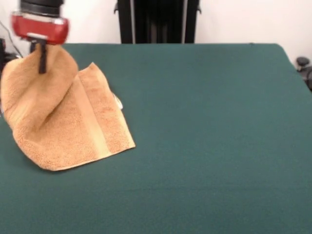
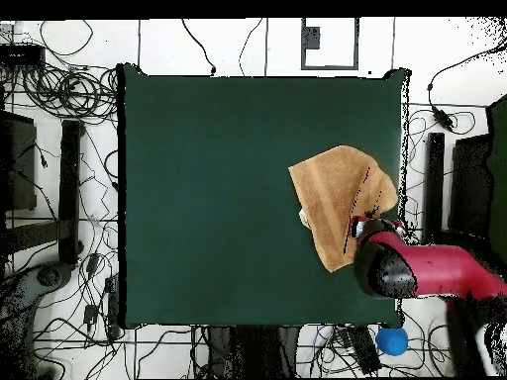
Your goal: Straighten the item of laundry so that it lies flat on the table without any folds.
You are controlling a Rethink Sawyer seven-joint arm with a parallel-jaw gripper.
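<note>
The orange-tan terry towel [image 1: 63,117] lies at the left of the dark green table [image 1: 204,126] in the front view, with its far left part lifted off the cloth and draped over itself. Its flat border band runs down the right side, and a small white label [image 1: 117,101] peeks out at the right edge. My gripper [image 1: 42,61] hangs from the red wrist at the top left and is shut on the raised towel corner. In the overhead view the towel [image 2: 337,188] sits near the table's [image 2: 218,198] right edge, with the gripper [image 2: 364,220] at its lower right.
A black stand [image 1: 158,22] stands behind the table's far edge. In the overhead view, cables and black stands [image 2: 69,188] surround the table, and a blue ball [image 2: 392,341] lies off the lower right corner.
</note>
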